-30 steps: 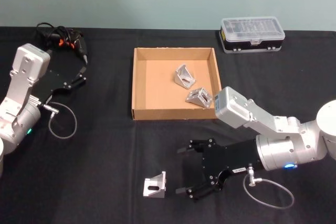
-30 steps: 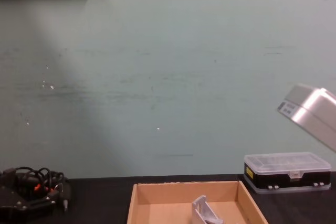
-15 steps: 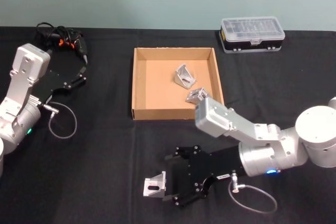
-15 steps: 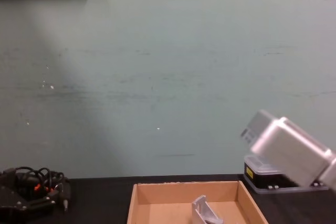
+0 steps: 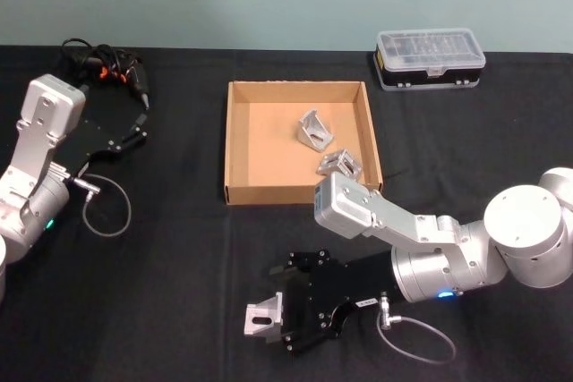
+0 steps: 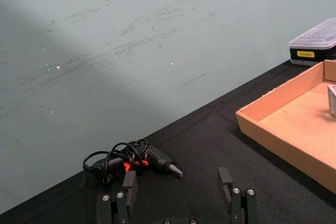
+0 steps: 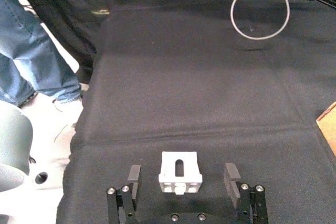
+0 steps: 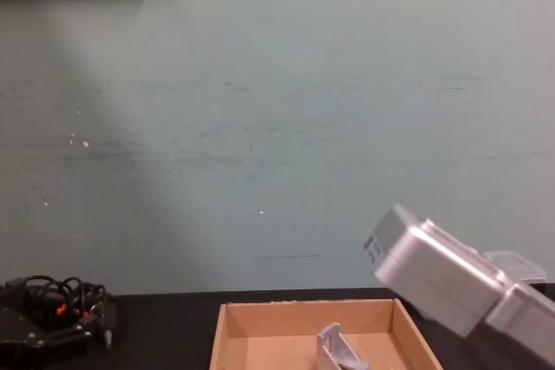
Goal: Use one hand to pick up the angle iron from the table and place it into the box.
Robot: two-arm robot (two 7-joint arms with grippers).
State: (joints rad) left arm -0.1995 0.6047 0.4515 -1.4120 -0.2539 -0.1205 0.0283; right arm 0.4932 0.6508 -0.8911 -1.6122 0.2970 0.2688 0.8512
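A small silvery angle iron (image 5: 262, 318) lies on the black table (image 5: 179, 292) near its front edge. My right gripper (image 5: 279, 310) is low over the table and open, one finger on each side of the angle iron (image 7: 180, 172). In the right wrist view the bracket sits between the fingertips (image 7: 134, 174) with gaps on both sides. The tan box (image 5: 235, 145) stands behind at the table's middle and holds two more angle irons (image 5: 314, 130) (image 5: 338, 165). My left gripper (image 5: 134, 131) rests open at the far left, parked.
A black case with a clear lid (image 5: 431, 58) stands at the back right. A tangle of black cables with red bits (image 5: 103, 64) lies at the back left, just beyond the left gripper (image 6: 177, 182). The table's front edge (image 7: 79, 129) runs close to the angle iron.
My right arm has swung left and lowered, bringing its open fingers from beside the angle iron to either side of it. The left arm and the angle iron have not moved.
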